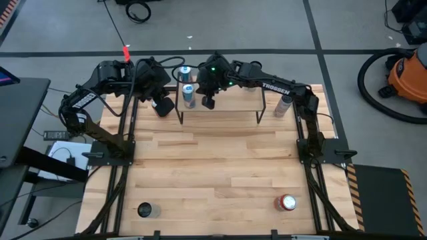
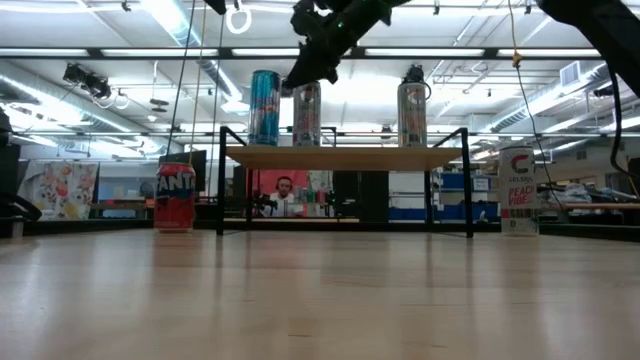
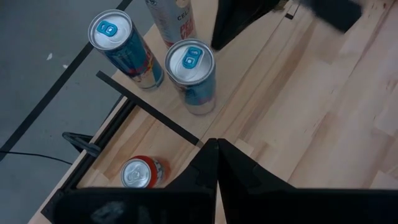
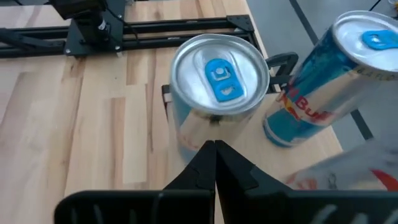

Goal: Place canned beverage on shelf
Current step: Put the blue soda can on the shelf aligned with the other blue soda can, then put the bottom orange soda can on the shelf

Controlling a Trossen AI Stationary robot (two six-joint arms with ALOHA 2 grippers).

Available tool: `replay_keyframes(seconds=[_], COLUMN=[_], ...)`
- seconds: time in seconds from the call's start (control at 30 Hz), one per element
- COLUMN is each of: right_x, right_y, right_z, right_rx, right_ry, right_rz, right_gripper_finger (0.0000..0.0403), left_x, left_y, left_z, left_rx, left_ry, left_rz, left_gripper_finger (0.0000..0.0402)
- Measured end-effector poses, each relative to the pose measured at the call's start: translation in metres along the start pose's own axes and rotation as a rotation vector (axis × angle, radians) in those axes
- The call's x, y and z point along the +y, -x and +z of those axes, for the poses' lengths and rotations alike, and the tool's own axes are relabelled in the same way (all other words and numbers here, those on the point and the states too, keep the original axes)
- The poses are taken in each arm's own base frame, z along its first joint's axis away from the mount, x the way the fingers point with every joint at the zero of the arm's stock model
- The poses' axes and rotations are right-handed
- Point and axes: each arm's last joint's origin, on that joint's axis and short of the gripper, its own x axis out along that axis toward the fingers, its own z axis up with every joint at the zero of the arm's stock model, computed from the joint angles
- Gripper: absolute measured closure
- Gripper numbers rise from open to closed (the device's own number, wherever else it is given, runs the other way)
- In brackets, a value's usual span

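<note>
Four cans stand upright on the shelf at the table's far edge; the silver can with the blue tab sits directly below the right gripper, whose jaws are fully closed and empty. It is probably rigid but thin-walled, smooth and slippery, so grasp mid-body. A blue Red Bull can stands beside it. The left gripper, also closed, hovers left of the shelf.

Robotics lab: taped concrete floor, shop vacuum, ceiling strip lights.
</note>
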Motion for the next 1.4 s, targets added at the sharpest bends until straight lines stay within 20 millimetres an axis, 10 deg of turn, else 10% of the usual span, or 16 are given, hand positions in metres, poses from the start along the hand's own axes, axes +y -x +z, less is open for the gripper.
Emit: replay_keyframes(seconds=[0.67,1.4], right_x=[0.027,0.034], right_y=[0.164,0.174], right_z=[0.017,0.012], right_rx=[-0.178,-0.123], right_ry=[0.007,0.117], right_rz=[-0.023,-0.11], right_gripper_finger=[0.0383,0.026], left_x=[0.0,-0.028], left_y=[0.0,0.01], left_z=[0.0,-0.01], left_rx=[0.001,-0.019], left_ry=[-0.006,-0.144], left_rz=[0.0,-0.008], left_gripper_finger=[0.0393,0.0393])
